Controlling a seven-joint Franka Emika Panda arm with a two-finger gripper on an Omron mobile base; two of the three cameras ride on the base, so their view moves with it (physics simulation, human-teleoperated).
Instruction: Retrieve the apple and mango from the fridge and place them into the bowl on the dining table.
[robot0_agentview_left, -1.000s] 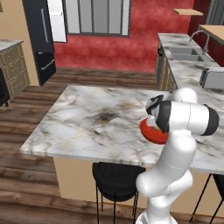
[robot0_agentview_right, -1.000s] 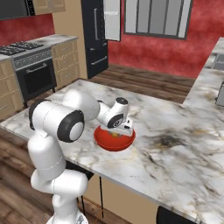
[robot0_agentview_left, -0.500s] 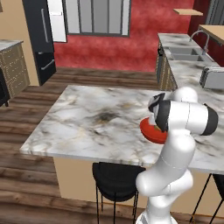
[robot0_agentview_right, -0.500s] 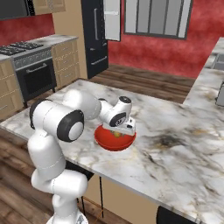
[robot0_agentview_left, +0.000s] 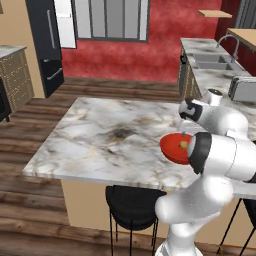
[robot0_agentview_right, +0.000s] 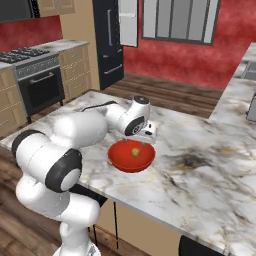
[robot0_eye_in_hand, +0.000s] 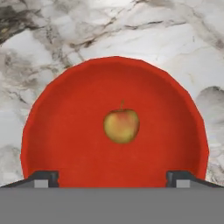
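Observation:
The red bowl (robot0_agentview_left: 167, 147) (robot0_agentview_right: 120, 159) (robot0_eye_in_hand: 57, 131) stands near the edge of the marble dining table (robot0_agentview_left: 100, 135) (robot0_agentview_right: 210, 175). In its middle lies the apple (robot0_agentview_left: 183, 145) (robot0_agentview_right: 135, 151) (robot0_eye_in_hand: 121, 126), yellow-green with a red blush and a short stem. My gripper (robot0_agentview_left: 185, 131) (robot0_agentview_right: 146, 136) (robot0_eye_in_hand: 111, 177) hangs straight above the bowl, pointing down, open, with the jaws wide apart and nothing between them. The black fridge (robot0_agentview_left: 47, 45) (robot0_agentview_right: 107, 42) stands far back by the red wall, with a white panel beside its upper part. The mango is out of view.
A black stool (robot0_agentview_left: 132, 200) stands under the table's near edge. The sink counter (robot0_agentview_left: 210, 65) with a toaster (robot0_agentview_left: 242, 89) runs along the right. A stove (robot0_agentview_right: 40, 80) and tan cabinets stand to the left.
The gripper has opened and lifted a little above the bowl. The apple now lies free in the bowl's middle.

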